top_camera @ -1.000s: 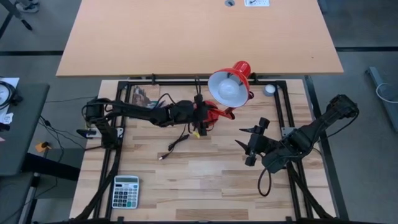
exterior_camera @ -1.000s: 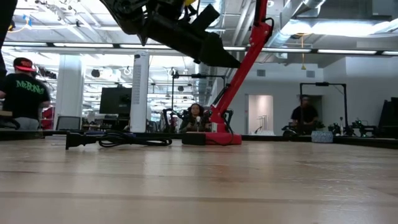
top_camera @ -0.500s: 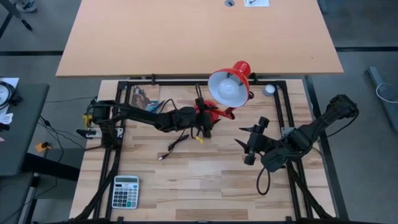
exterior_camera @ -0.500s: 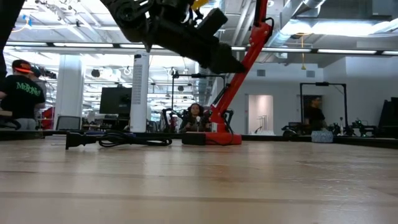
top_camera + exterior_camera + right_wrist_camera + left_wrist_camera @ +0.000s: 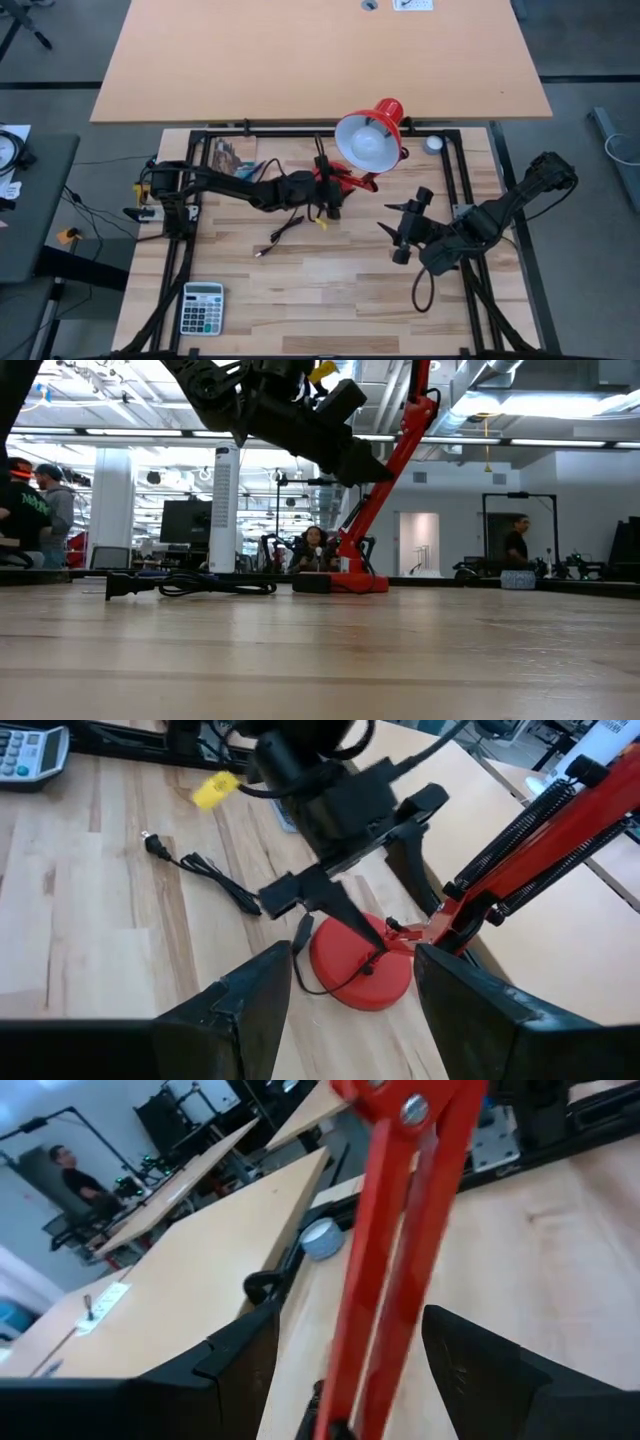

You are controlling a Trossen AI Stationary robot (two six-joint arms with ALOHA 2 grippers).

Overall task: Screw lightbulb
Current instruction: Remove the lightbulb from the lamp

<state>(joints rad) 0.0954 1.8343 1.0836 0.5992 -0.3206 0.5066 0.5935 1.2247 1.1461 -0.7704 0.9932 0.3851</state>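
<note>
Lightbulb (image 5: 369,148) seated inside red lamp shade (image 5: 385,118), apparently not screwed in yet; main step judged still to do. Left end effector (image 5: 331,197) open, empty, fingers either side of red lamp arm (image 5: 400,1260) without touching; shade with bulb just beyond, above. Right end effector (image 5: 400,232) open, empty, hovering over bench (image 5: 330,290); bulb well apart, ahead. Remaining: probably steadying lamp with left end effector, then screwing bulb in. Bulb tightness not visible.
</note>
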